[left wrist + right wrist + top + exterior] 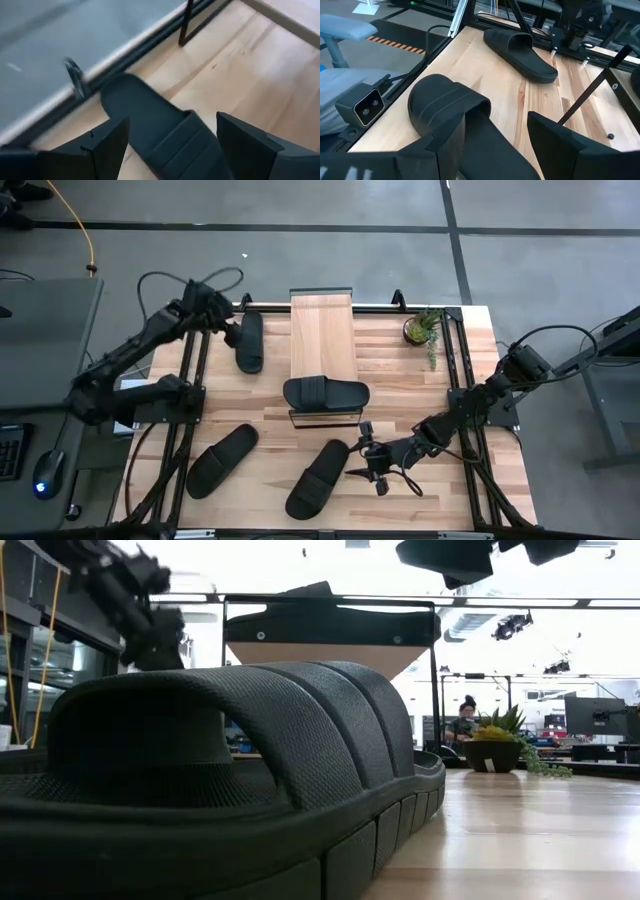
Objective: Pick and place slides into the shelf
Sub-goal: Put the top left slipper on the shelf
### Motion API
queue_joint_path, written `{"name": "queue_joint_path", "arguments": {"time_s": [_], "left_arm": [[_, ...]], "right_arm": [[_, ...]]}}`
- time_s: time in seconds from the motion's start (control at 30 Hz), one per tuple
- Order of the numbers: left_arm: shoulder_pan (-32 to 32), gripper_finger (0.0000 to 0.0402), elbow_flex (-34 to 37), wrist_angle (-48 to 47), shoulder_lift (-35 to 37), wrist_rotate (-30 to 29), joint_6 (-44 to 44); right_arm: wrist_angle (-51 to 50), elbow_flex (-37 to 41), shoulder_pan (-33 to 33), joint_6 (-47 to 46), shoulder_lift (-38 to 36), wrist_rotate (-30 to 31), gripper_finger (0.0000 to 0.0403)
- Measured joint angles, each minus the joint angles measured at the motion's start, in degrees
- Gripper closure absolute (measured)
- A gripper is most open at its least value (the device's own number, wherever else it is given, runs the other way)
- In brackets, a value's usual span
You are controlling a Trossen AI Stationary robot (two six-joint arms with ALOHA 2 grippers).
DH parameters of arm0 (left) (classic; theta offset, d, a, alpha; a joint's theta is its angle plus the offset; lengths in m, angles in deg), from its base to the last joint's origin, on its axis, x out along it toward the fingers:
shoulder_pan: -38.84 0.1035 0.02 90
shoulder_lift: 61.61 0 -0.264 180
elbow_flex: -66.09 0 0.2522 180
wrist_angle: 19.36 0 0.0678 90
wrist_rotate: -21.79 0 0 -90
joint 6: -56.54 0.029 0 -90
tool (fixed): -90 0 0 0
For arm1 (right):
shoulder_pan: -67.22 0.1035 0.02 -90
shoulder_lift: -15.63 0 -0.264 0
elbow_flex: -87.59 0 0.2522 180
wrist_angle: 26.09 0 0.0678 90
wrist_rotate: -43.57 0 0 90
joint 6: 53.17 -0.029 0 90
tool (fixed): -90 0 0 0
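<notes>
While one slide lies crosswise on the near end of the shelf, three others sit on the table. Left gripper hovers over the far-left slide, fingers part open, holding nothing. Right gripper hovers roughly over the near-centre slide's heel end, fingers part open, not clamped on it. Fourth slide lies near-left, untouched. Potted plant stands at the far right.
</notes>
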Motion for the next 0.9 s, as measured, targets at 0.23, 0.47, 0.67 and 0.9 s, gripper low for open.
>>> {"name": "queue_joint_path", "arguments": {"time_s": [0.23,0.47,0.67,0.9], "left_arm": [[6.23,0.0124,-1.68,-0.8,-13.59,13.86,-0.73],[4.42,0.0127,-2.12,0.68,-21.05,15.23,-1.42],[3.24,0.0146,-2.45,-0.51,-24.78,16.02,-1.36],[3.12,0.0162,-2.51,-0.76,-24.92,16.66,-1.4]], "right_arm": [[-1.32,0.0,0.27,-0.6,0.0,-0.79,0.0197],[-2.18,0.0,1.15,-0.91,0.0,-0.9,0.0197],[-2.71,0.0,1.27,-1.7,0.0,-0.82,0.0197],[-2.8,0.0,1.27,-1.68,0.0,-0.82,0.0197]]}}
